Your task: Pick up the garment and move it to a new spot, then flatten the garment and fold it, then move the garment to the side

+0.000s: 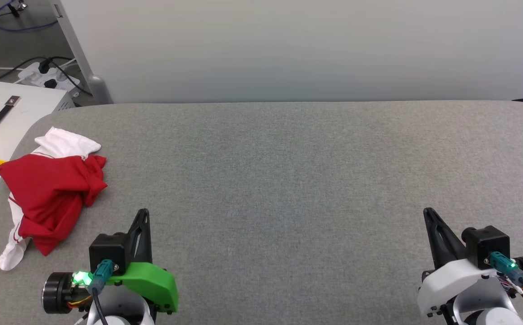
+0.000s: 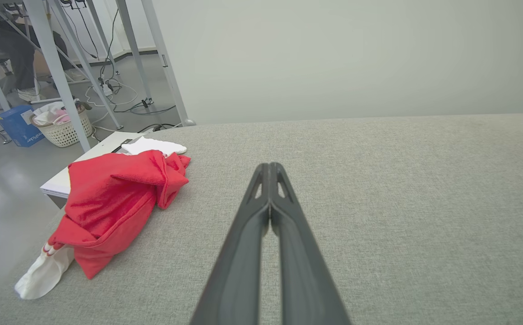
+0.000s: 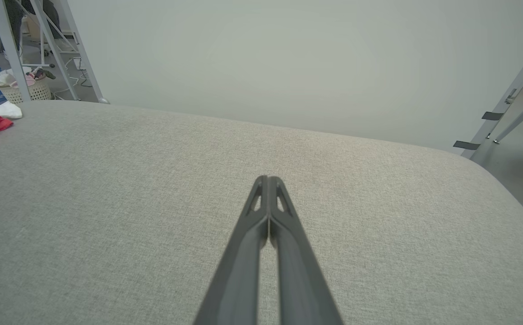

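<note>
- The garment [image 1: 51,194] lies crumpled in a heap at the left edge of the grey fabric-covered table [image 1: 288,180], on the robot's left.
- Red cloth makes up most of the heap. 1 white sleeve pokes out at the far end, and another (with red-and-white striped trim) trails from the near end toward the table's edge.
- The left gripper [image 1: 143,213] has its 2 dark fingers pressed together tip to tip, with nothing between them. It sits above the table's near part, near the garment's near end but apart from it.
- In the left wrist view the closed fingers point across the table toward the pale wall [image 1: 288,45]. The garment lies off to their left, untouched.
- The right gripper [image 1: 428,212] is likewise pressed together and empty. It is at the lower right, well apart from the garment, with a wide stretch of bare table between the 2 grippers.
- In the right wrist view the garment is just a scrap of red and white at the left edge.
- Just beside the table's left edge stands a white box [image 1: 4,122] with a dark strap handle; in the head view the garment's left side overlaps it.
- Beyond the white box, a white power strip [image 1: 49,76] with black cables lies on the floor.
- The left wrist view also shows a woven basket [image 2: 62,128] and a blue box [image 2: 17,128] on the floor among grey metal legs.
</note>
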Motion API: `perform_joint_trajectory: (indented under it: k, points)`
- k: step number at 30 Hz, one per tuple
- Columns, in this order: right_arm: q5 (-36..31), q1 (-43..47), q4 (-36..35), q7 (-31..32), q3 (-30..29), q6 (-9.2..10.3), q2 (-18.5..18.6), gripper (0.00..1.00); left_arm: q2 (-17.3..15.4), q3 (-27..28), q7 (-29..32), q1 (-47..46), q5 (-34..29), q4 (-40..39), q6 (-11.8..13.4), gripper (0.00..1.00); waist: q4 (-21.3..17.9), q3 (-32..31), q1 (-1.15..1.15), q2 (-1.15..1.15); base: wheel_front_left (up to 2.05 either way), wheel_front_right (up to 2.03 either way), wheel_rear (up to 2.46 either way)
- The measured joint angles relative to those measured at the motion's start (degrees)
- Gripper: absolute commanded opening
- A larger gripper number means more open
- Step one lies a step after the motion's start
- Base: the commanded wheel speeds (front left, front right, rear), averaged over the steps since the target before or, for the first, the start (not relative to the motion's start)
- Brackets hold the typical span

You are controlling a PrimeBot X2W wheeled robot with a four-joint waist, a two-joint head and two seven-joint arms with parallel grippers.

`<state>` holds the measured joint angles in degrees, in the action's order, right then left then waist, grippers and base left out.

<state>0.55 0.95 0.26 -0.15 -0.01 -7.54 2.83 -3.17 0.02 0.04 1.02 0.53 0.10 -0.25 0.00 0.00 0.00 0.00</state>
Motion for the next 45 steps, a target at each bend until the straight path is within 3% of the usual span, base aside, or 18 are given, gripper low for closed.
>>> perform_joint_trajectory:
  k: [13, 14, 45]
  points:
    - [0.0, 0.0, 0.0, 0.0, 0.0, 0.00, 0.0, 0.00, 0.0, 0.0, 0.0, 0.0, 0.0, 0.0, 0.0, 0.00, 0.0, 0.0, 0.00, 0.00, 0.00, 0.00, 0.00]
    - [0.0, 0.0, 0.0, 0.0, 0.0, 0.00, 0.0, 1.00, 0.0, 0.0, 0.0, 0.0, 0.0, 0.0, 0.0, 1.00, 0.0, 0.0, 0.00, 0.00, 0.00, 0.00, 0.00]
    - [2.3, 0.1, -1.9, -2.8, -1.4, 0.00, 0.0, 1.00, 0.0, -0.2, -2.9, 0.1, 1.5, -0.3, 1.1, 1.00, 0.0, 0.2, 0.00, 0.00, 0.00, 0.00, 0.00]
